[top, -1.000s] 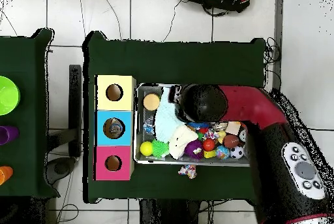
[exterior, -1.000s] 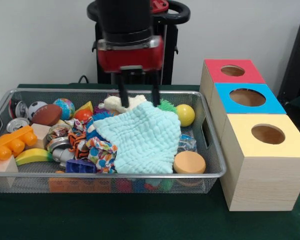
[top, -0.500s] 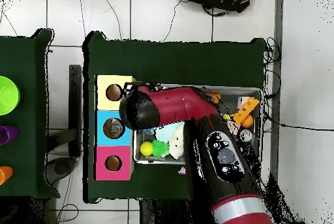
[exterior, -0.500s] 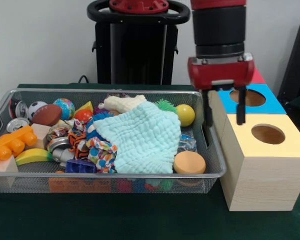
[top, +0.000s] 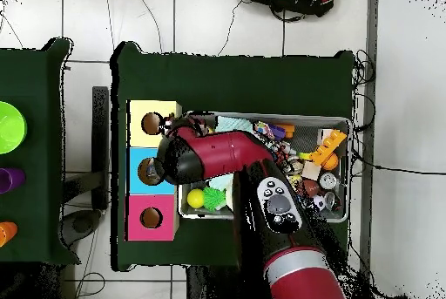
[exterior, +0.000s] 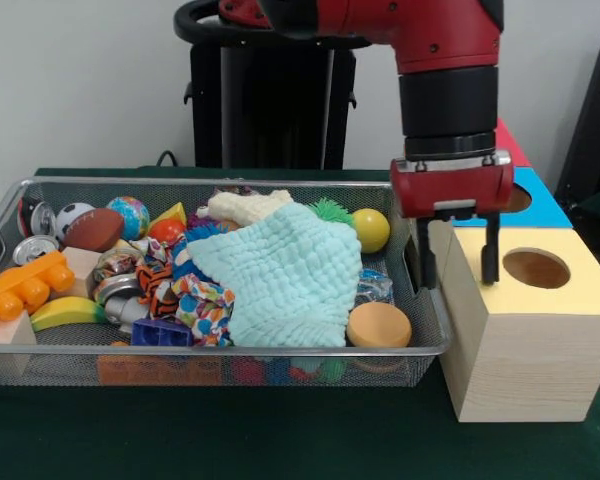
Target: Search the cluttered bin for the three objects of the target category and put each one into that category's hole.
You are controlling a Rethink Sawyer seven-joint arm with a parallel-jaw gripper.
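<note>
The wire mesh bin [exterior: 180,183] holds a heap of toys under a pale green cloth [exterior: 280,270]. A crumpled clear plastic piece with blue [exterior: 376,286], perhaps a bottle, peeps out at the cloth's right edge; no other bottle shows. My gripper [exterior: 458,268] is open and empty. It hangs between the bin's right rim and the yellow-topped box [exterior: 535,270], one finger on each side of the box's left edge. The blue-topped box [exterior: 548,207] stands behind it, its hole [exterior: 520,198] mostly hidden by the gripper. In the overhead view the arm [top: 187,158] covers the bin's left end.
The red-topped box [exterior: 510,148] stands farthest back, mostly hidden. The bin also holds a yellow ball [exterior: 370,229], an orange disc [exterior: 378,324], cans [exterior: 32,248], a football [exterior: 92,229], orange blocks [exterior: 20,288] and a banana [exterior: 65,312].
My gripper has left the cloth in the bin, swung right to the boxes, then come lower and nearer the yellow box. It stays open and empty.
</note>
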